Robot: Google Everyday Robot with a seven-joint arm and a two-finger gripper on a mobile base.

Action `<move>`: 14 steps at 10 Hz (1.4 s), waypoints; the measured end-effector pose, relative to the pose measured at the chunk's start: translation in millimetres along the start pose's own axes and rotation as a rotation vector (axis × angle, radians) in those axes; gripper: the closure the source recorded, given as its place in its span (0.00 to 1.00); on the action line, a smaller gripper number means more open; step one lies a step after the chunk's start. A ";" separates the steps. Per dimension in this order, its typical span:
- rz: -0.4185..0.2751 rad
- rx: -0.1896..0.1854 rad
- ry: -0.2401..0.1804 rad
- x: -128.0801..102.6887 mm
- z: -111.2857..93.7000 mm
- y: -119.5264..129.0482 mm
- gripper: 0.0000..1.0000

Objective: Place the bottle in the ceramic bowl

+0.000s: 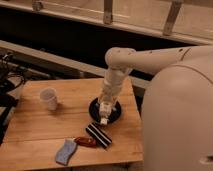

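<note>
The black ceramic bowl (pixel 114 114) sits on the wooden table (pixel 45 130), right of its middle. My gripper (pixel 104 113) hangs from the white arm and reaches down right over the bowl. It is shut on the bottle (pixel 103 120), which shows as a small pale piece sticking out below the gripper at the bowl's front rim. Most of the bottle is hidden by the gripper.
A translucent white cup (pixel 49 98) stands to the left. A black-and-white striped block (pixel 98 135) lies just in front of the bowl, with a red item (pixel 86 142) and a grey-blue sponge (pixel 66 151) near the front edge. The robot's white body (pixel 175 115) fills the right.
</note>
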 end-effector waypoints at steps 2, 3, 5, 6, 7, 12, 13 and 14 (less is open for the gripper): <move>-0.003 0.004 0.006 -2.8 5.7 0.9 1.00; -0.005 0.007 0.010 -2.6 8.4 0.6 1.00; -0.007 0.015 0.016 -2.9 15.3 1.4 0.99; -0.007 0.014 0.014 -4.0 16.0 3.5 0.94; -0.006 0.014 0.013 -4.7 16.2 3.3 0.88; -0.016 0.017 0.013 -6.8 20.5 7.5 0.35; -0.016 0.018 0.013 -7.1 21.1 7.4 0.26; -0.016 0.019 0.013 -7.4 21.3 7.3 0.23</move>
